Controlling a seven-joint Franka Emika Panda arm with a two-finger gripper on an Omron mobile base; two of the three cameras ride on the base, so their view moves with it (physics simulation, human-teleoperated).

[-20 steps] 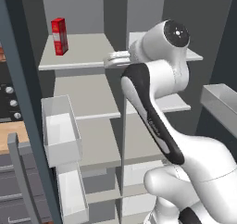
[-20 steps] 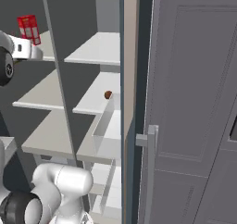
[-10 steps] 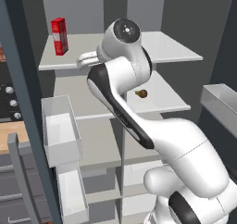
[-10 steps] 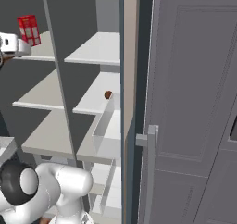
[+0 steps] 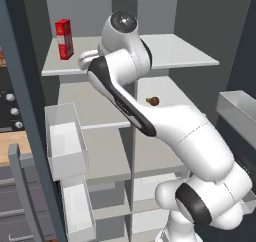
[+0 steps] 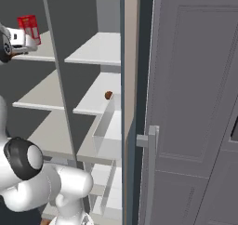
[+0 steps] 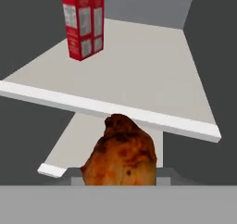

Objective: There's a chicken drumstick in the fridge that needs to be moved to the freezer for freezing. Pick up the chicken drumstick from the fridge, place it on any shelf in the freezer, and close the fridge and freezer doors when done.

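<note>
Orange-brown chicken drumstick gripped by gripper; shelf edge at 12 o'clock could knock it loose.

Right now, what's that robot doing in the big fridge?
The robot arm's gripper holds the chicken drumstick up in the freezer, just in front of the top shelf where a red carton stands. It isn't set down yet. A darker brown lump lies on a fridge shelf, and the fridge door stands open.
</note>
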